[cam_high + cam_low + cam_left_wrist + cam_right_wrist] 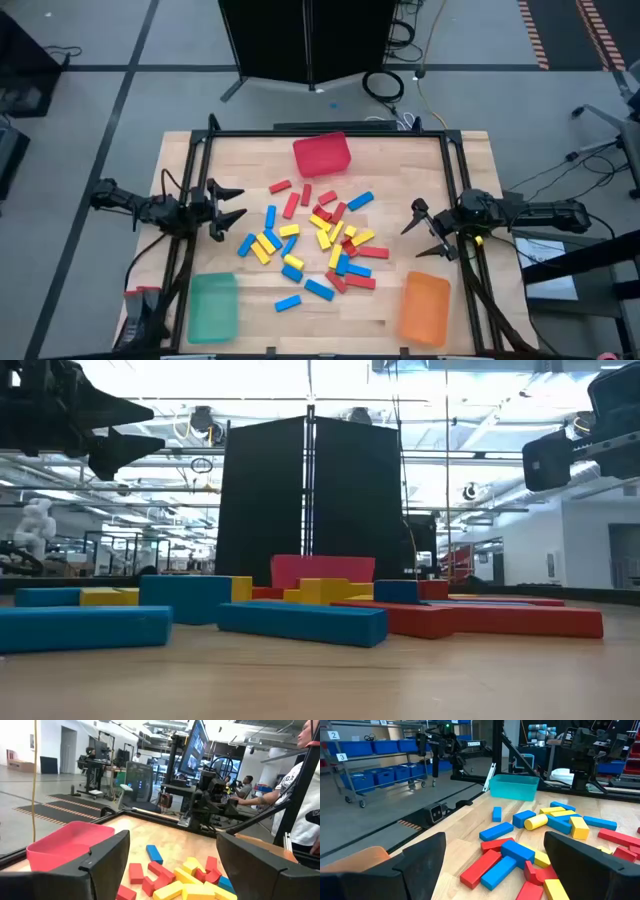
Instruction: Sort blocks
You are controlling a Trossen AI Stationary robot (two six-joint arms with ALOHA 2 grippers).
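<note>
Red, yellow and blue blocks (322, 238) lie in a loose heap at the middle of the pale wood table (400, 170) in my high view. They are flat little bars with matte, solid faces, their long axes running every way: some toward twelve, many slanted toward one or ten. A red bin (322, 153) sits at twelve o'clock of the heap, a green bin (213, 305) at about seven, an orange bin (425, 307) at about five. I see the left gripper (232, 208) at nine o'clock of the heap and the right gripper (421, 231) at three, both with fingers spread and nothing between them.

From the low view, blue bars lie flat nearest me, long sides across my sight, with red ones beside them and yellow behind.

Through the left wrist view, the fingers stand wide apart over the table edge; red and yellow blocks are jumbled ahead, one blue bar pointing away, the red bin's smooth plastic wall close by.

Through the right wrist view, fingers are parted too; red and blue bars overlap at angles, and one yellow piece looks rounded.
</note>
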